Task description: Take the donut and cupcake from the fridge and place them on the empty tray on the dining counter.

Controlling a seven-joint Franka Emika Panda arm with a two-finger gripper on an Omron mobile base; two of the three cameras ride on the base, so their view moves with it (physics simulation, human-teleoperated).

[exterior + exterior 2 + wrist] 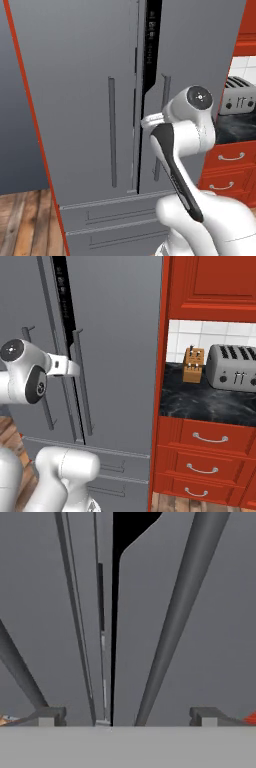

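The grey fridge (90,100) stands with its right door ajar, a dark gap showing between the doors. The claw (127,717) sits just before that door's bar handle (175,622), tips spread wide and seemingly gripping nothing. Right of it, a knife block (192,364) and toaster (232,367) rest on the black counter (210,401).

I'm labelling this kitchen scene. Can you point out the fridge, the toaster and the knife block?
fridge (120,346): right base view, on the flat grey front of its right door.
toaster (232,367): right base view, on its silver front face.
knife block (192,367): right base view, on its wooden front.
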